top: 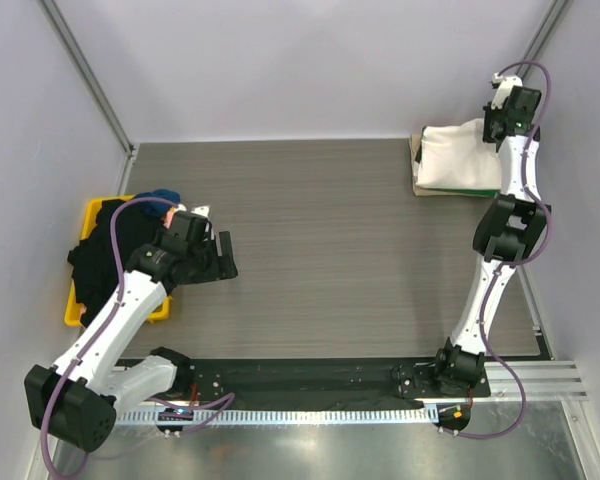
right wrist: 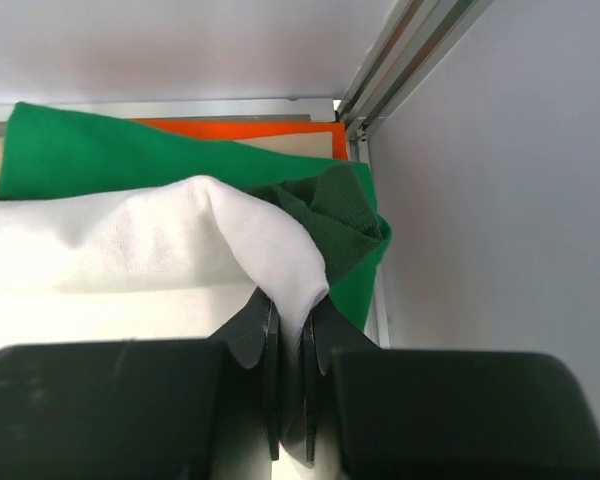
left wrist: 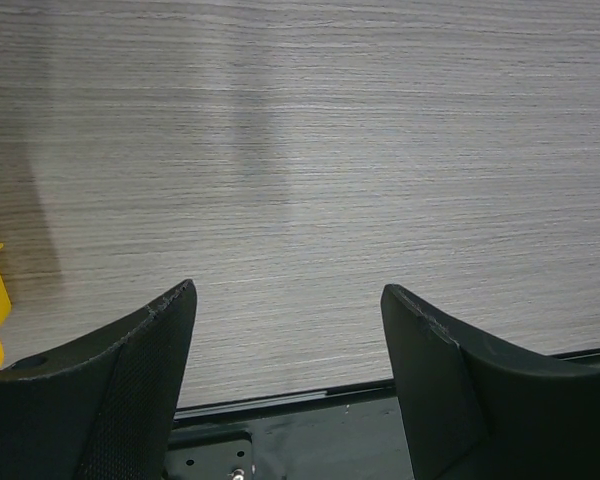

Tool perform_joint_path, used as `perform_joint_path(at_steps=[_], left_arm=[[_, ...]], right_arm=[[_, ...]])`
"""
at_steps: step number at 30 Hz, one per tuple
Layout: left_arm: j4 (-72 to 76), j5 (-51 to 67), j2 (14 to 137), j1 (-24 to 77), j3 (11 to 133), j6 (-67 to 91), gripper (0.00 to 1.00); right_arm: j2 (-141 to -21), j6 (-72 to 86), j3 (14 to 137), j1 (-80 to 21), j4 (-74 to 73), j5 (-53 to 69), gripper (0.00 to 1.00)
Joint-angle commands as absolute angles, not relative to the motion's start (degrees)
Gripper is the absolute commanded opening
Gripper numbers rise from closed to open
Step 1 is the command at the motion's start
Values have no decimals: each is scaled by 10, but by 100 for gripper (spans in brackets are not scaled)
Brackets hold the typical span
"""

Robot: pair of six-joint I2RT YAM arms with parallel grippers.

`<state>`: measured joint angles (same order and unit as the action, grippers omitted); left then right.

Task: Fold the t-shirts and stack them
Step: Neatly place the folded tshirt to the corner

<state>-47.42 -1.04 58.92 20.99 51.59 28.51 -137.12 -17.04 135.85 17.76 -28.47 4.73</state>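
two shirts lay stacked on folded tan and orange cloth at the tabletop's (top: 330, 250) far right corner: one cream shirt (top: 455, 155) over one green shirt (right wrist: 100, 155). the right gripper (right wrist: 290, 312) had its fingers (right wrist: 252, 325) nearly closed, pinching a fold of the cream shirt. one yellow tray (top: 92, 212) at the left edge held a heap, one black shirt (top: 105, 255) and one blue shirt (top: 160, 200) showing. the left gripper (left wrist: 288, 292) hung wide open and empty beside the tray.

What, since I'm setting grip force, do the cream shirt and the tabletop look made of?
Cream shirt: soft matte knit, likely cotton; fuzzy surface, rounded folds. Tabletop: hard, probably grey wood-grain laminate; fine straight streaks, faint sheen.
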Motion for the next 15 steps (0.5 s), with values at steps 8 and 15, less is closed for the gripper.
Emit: perform_joint_path(at_steps=[8, 15], left_arm=[[-468, -14, 593, 214, 519, 289, 75], [-467, -18, 581, 214, 518, 291, 76]], right_arm=[[-1462, -109, 1398, 177, -78, -39, 7], [-1487, -26, 1414, 174, -20, -76, 92]])
